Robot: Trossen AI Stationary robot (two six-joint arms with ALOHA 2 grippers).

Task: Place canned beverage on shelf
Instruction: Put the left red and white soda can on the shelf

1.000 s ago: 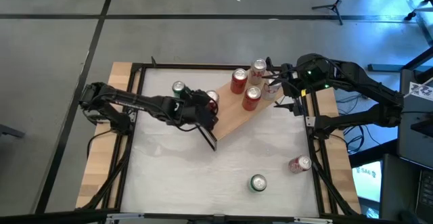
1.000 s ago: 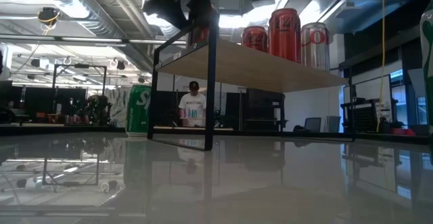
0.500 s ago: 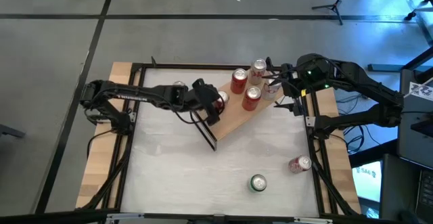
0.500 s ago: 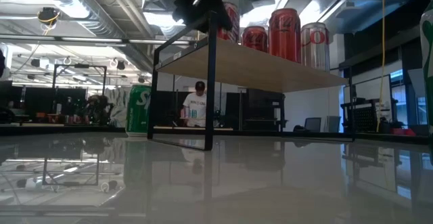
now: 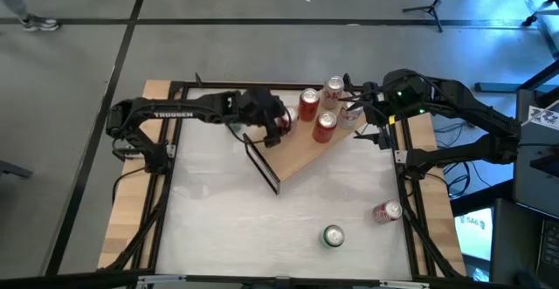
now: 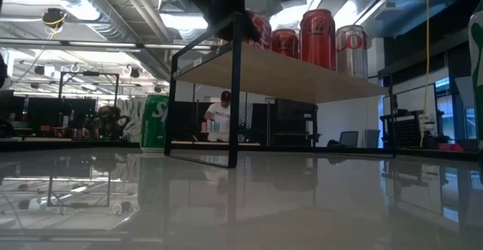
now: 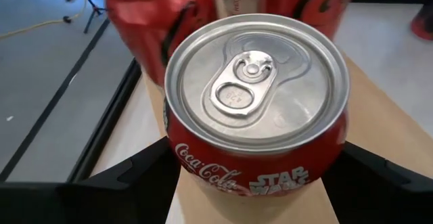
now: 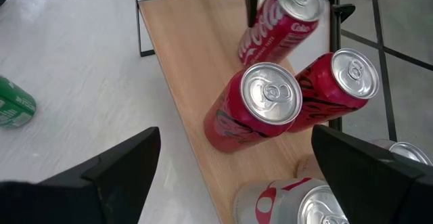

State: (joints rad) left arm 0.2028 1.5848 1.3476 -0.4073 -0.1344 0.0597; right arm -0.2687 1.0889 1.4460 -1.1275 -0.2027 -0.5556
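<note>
The left gripper (image 5: 278, 125) is clamped on a red Coca-Cola can with a silver pull-tab top (image 7: 257, 116), one dark finger on each side. The can's long axis looks tilted in the right wrist view (image 8: 284, 17), top end upward, over the far end of the light-wood plank shelf with black metal frame ends (image 5: 301, 154). The left arm reaches across the table's far side. The low view alone shows a green can (image 6: 155, 121) behind the shelf. The right gripper (image 5: 358, 110) waits open beside the shelf's near end.
</note>
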